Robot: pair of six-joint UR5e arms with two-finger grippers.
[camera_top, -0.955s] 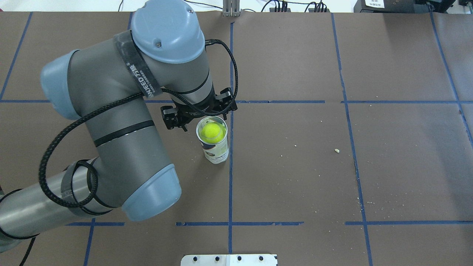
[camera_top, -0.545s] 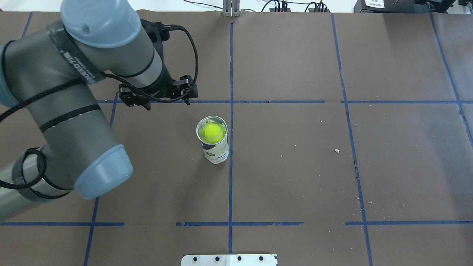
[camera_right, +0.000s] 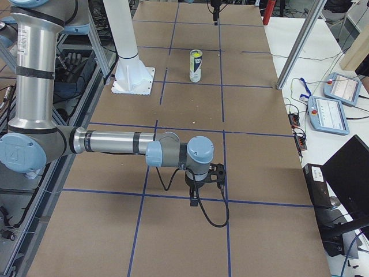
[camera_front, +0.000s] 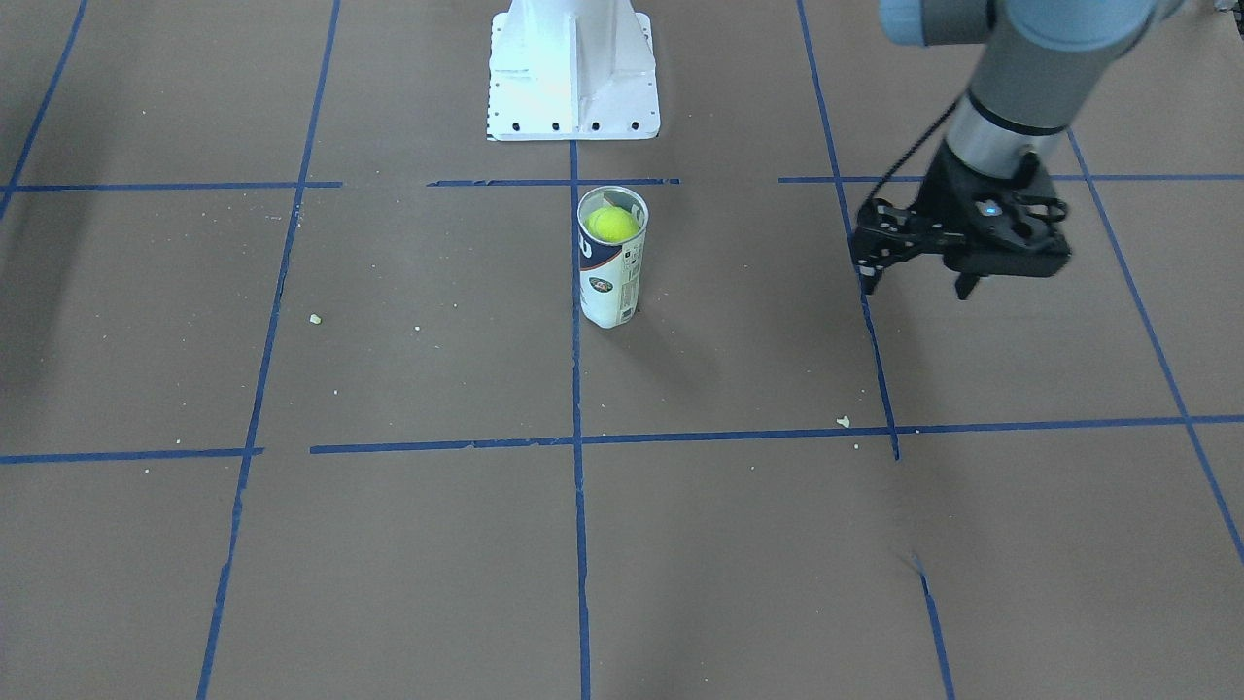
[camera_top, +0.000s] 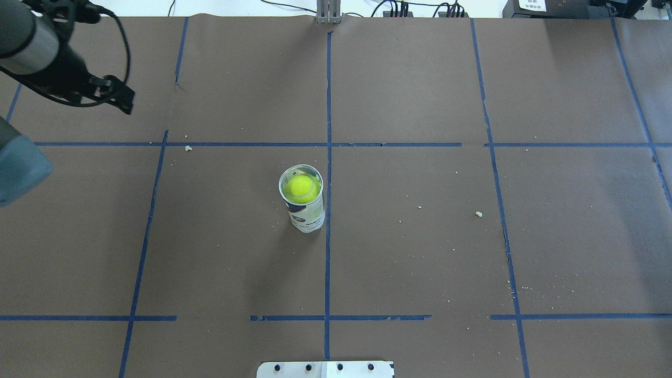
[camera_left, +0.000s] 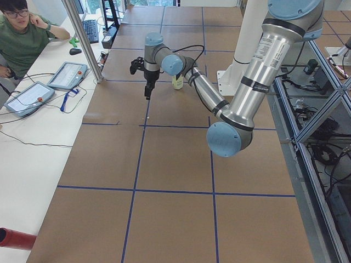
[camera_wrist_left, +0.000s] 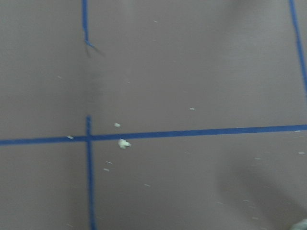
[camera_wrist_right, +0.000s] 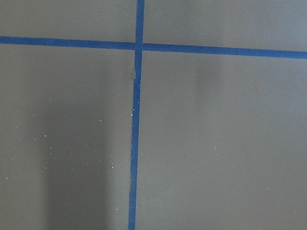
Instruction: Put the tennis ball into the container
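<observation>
The yellow-green tennis ball [camera_top: 300, 188] sits inside the container [camera_top: 308, 216], just below its rim. The container is a see-through can with a white and navy label, standing upright near the table's middle. The front-facing view shows the same: tennis ball [camera_front: 612, 224] in the top of the container [camera_front: 610, 282]. My left gripper [camera_front: 915, 282] hangs above the table well off to the can's side, open, with nothing between its fingers. My right gripper [camera_right: 196, 193] shows only in the exterior right view, low over the near table end; it is open.
The white robot base [camera_front: 573, 87] stands behind the can. Blue tape lines cross the brown table cover, and small crumbs [camera_top: 478, 213] lie scattered on it. An operator [camera_left: 22, 38] sits at a side table with tablets, next to a metal pole [camera_left: 82, 38].
The left arm has swung away from the can toward the table's far left, its gripper staying open. The ball and the can have not moved.
</observation>
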